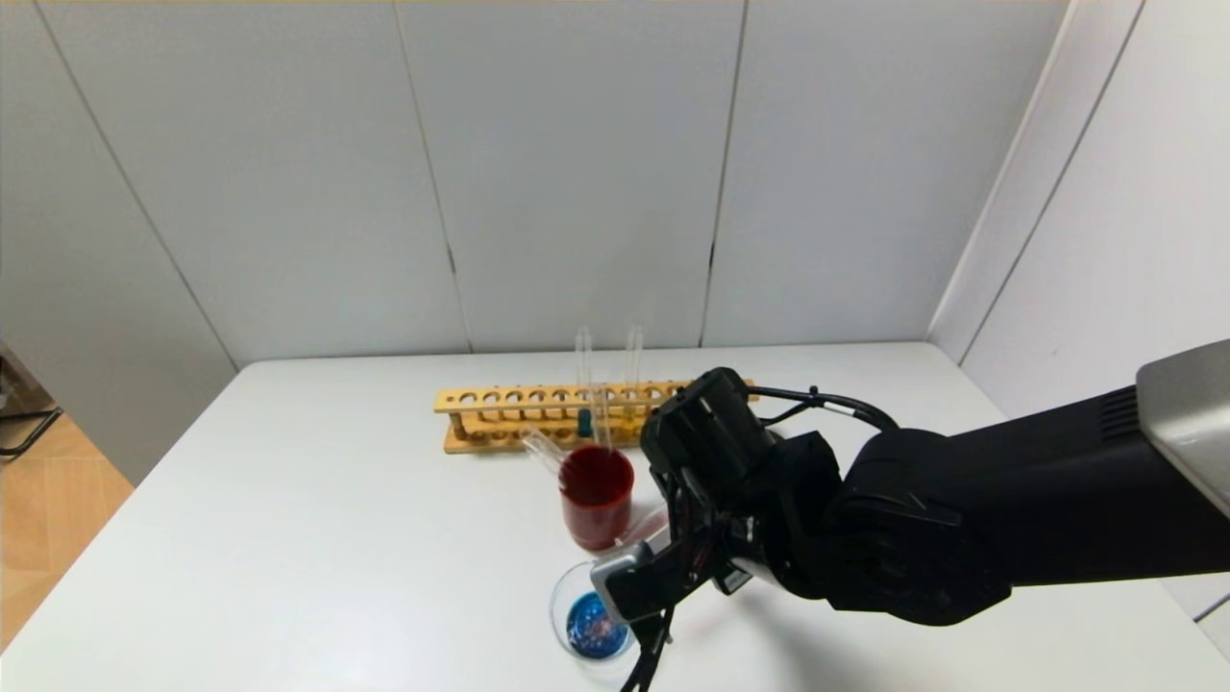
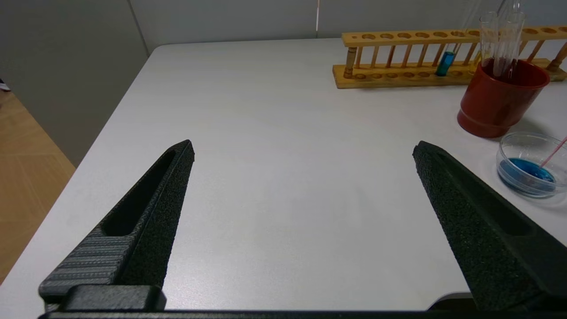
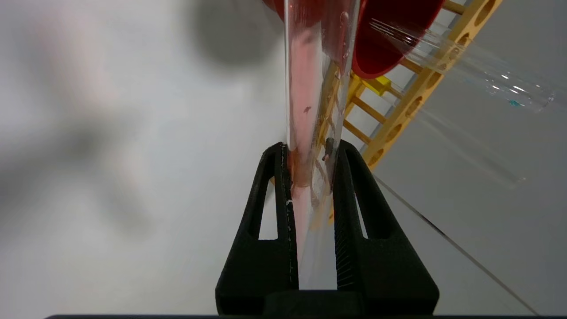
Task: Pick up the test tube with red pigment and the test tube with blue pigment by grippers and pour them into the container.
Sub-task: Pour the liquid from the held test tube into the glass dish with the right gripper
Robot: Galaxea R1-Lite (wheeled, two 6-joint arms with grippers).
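The black right gripper (image 3: 312, 153) clamps a slim clear glass tube (image 3: 316, 79) streaked with red, before a dark-red cup (image 3: 390, 40) and yellow wooden rack (image 3: 425, 84).

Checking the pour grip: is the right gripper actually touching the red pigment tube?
Touching. The right wrist view shows the right gripper shut on the test tube with red pigment, both fingers against the glass.
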